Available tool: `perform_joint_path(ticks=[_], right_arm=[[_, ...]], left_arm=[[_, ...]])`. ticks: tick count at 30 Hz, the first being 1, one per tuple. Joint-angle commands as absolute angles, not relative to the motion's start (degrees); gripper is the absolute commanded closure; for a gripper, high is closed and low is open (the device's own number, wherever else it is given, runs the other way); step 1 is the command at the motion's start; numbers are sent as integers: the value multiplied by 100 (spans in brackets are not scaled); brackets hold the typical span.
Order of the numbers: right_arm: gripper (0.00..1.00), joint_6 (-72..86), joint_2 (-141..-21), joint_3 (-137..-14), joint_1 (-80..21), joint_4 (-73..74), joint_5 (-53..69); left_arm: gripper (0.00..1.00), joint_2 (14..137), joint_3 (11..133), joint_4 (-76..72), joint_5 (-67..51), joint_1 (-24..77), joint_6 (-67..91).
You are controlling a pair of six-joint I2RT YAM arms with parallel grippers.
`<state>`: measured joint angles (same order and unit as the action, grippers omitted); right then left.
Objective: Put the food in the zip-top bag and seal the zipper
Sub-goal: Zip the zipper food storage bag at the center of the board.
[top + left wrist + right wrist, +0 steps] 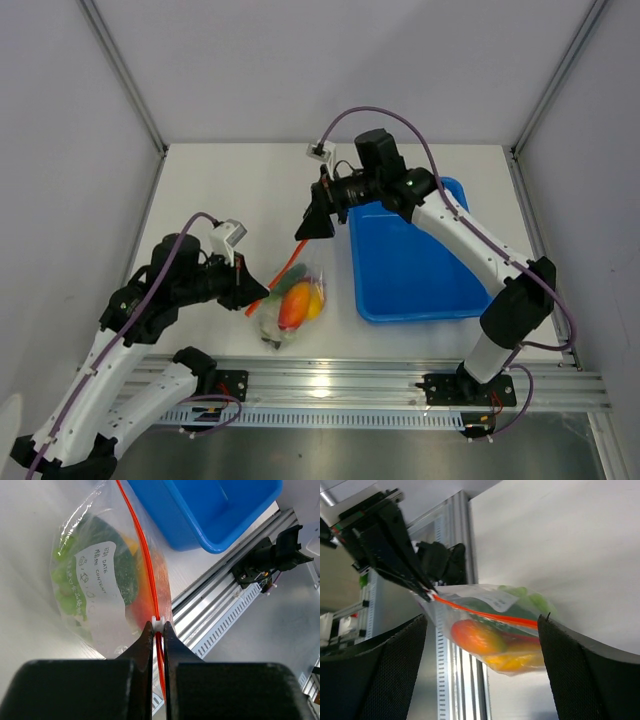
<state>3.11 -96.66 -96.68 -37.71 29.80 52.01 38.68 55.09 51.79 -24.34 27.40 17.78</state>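
— Jaws on our left arm (170, 280) are clenched on the zipper (145, 555), right at a small white tab (157, 622). Those on our right arm (450, 215) are spread wide, grasping nothing.
— And the food (475, 636)?
— We see red, orange, yellow and green pieces inside the zip-top bag (290, 305), lower centre of the top view, just left of the blue tray (410, 270).
— So loading looks done. Sealed?
— We judge the strip closed where it shows. Its stretch behind the left jaws is hidden, so we cannot tell there.
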Motion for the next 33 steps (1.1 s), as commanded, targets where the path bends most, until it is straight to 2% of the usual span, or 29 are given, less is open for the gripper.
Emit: perform_joint_path(ticks=[1, 12, 23, 33], right_arm=[[7, 35, -9984, -9879, -4164, 3366, 5738], [14, -202, -10397, -10151, -4561, 3454, 6284], [18, -360, -10652, -10301, -4799, 3656, 6293], [26, -387, -10775, -10362, -4790, 3805, 6249]], left_arm=[[99, 3929, 5827, 5045, -2724, 2698, 1565], [99, 4148, 6099, 5194, -2839, 2698, 1319], [99, 4350, 6310, 5256, -2839, 2698, 1169], [99, 4605, 6618, 5282, -2655, 2698, 1081]])
